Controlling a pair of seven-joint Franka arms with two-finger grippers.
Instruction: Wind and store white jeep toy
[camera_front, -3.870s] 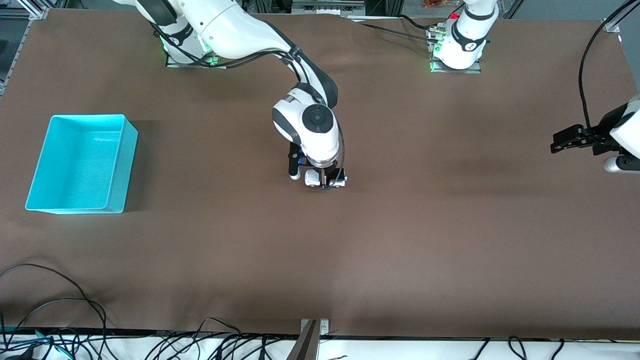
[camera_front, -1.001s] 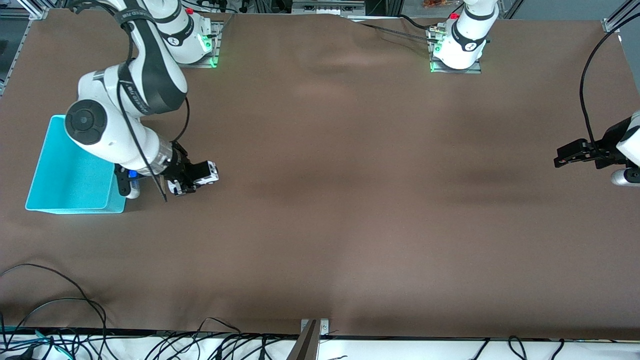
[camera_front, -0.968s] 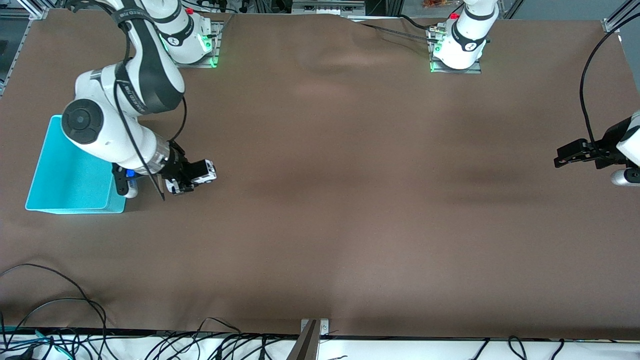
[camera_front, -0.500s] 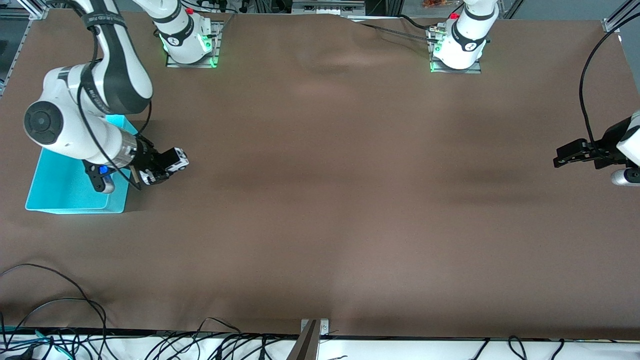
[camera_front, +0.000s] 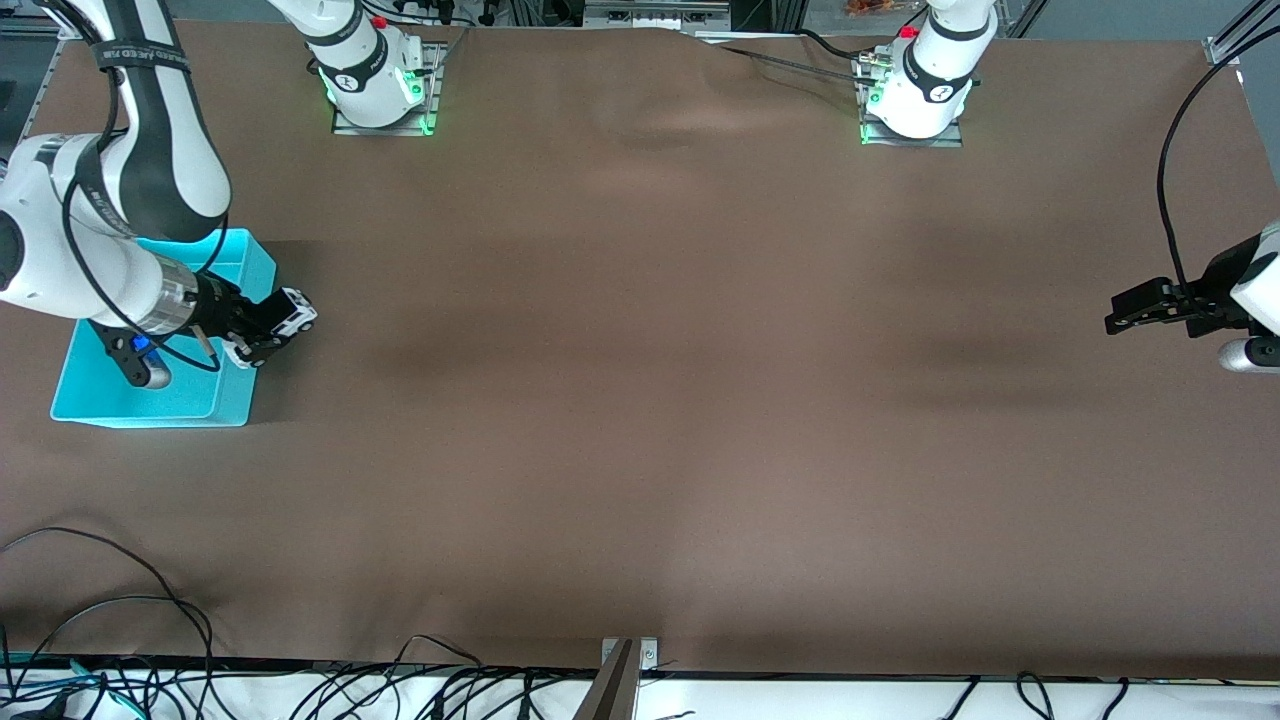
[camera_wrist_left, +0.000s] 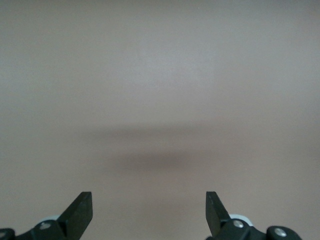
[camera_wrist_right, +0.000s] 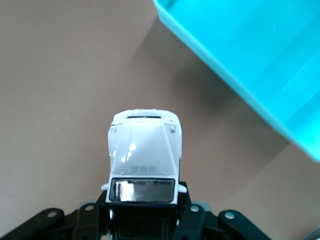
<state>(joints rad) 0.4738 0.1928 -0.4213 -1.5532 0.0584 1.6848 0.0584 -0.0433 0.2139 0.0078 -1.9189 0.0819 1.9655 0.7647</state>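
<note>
Fingers of the right gripper (camera_front: 262, 330) were clamped on the white jeep toy (camera_wrist_right: 144, 155), held over the turquoise bin's (camera_front: 235, 400) edge; its rear was hidden. Widely parted, the waiting left gripper (camera_wrist_left: 149, 215) was cut off at table's end.

1 jeep (camera_front: 290, 312), 1 bin (camera_front: 235, 405), 2 claws (camera_front: 262, 330) (camera_front: 1118, 318)

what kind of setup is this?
Likely a robotics lab bench: two arm bases bolted to a brown-covered table, loose cables along its edge, and one jeep beside a bin.
</note>
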